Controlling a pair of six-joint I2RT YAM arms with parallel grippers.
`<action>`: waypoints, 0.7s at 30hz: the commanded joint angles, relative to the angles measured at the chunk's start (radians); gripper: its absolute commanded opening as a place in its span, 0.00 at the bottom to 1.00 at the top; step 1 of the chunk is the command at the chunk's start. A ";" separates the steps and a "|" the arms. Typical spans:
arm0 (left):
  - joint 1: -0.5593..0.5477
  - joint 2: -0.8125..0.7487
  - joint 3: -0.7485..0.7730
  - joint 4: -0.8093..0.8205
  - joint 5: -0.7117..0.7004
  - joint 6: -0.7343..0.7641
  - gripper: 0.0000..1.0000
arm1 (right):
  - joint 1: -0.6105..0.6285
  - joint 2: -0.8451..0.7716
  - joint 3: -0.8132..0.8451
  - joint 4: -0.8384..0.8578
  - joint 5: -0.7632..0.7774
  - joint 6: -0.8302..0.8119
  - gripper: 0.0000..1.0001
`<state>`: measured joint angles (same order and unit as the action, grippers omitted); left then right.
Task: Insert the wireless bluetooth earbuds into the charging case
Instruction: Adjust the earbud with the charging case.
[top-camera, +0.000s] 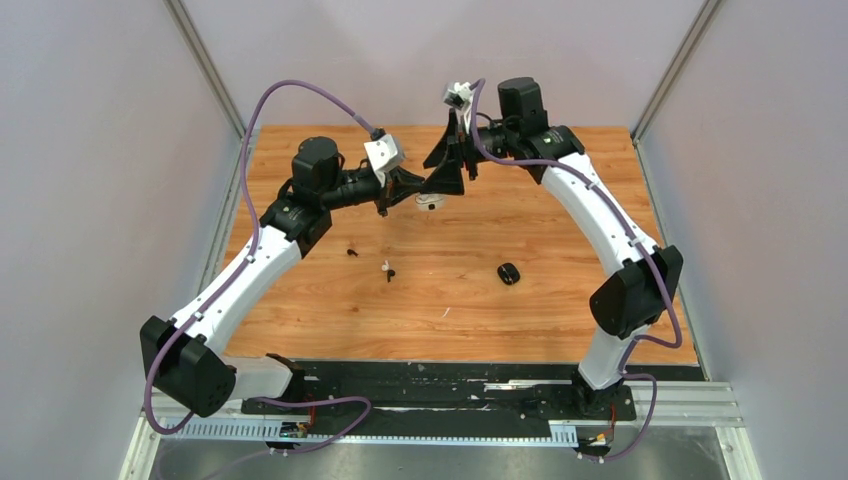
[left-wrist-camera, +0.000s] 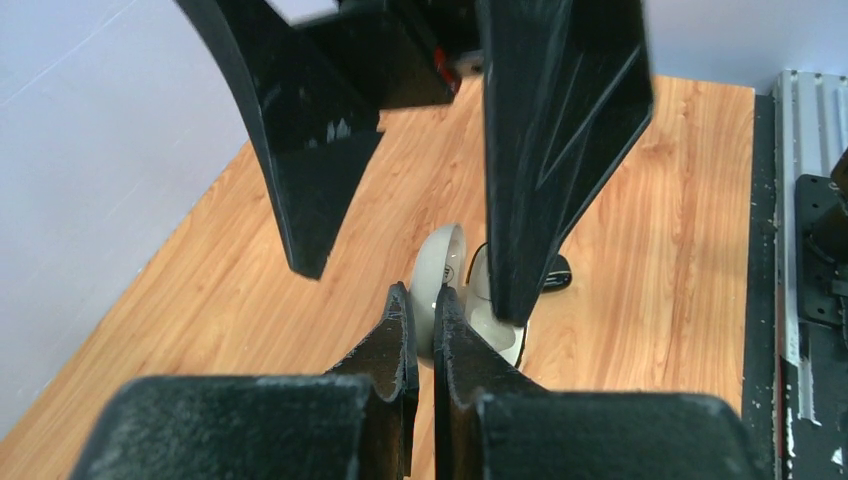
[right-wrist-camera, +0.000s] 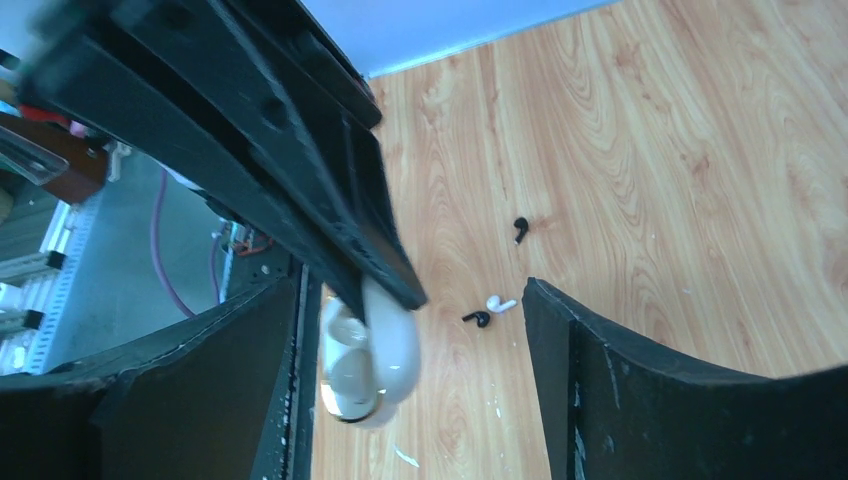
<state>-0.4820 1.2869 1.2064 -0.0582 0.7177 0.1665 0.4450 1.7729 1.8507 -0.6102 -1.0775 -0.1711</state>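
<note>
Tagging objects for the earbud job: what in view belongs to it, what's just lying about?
Job:
- white charging case, clamped in left gripper
- right gripper, open beside it
- lone black earbud
- white earbud
- black earbud next to it
- black case, probably

Lying about:
- small white fleck

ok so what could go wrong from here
1. The left claw seems to pinch the white charging case only by an edge, so it may twist or slip out.
2. The open right claw stands very close over the left one; they could collide.
3. The earbuds lie loose and tiny, easy to flick away.
</note>
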 joint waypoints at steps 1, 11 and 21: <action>-0.003 0.001 0.018 0.008 -0.044 0.037 0.00 | -0.022 -0.039 0.145 0.049 -0.098 0.127 0.86; 0.045 -0.028 -0.019 -0.046 -0.210 0.053 0.00 | -0.088 -0.127 -0.020 0.055 -0.032 0.022 0.83; 0.164 -0.165 -0.074 -0.166 -0.461 0.094 0.00 | 0.015 -0.081 -0.264 0.084 0.135 -0.252 0.65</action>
<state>-0.3367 1.2037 1.1412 -0.1913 0.3969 0.2276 0.3820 1.6543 1.6077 -0.5640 -1.0458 -0.2626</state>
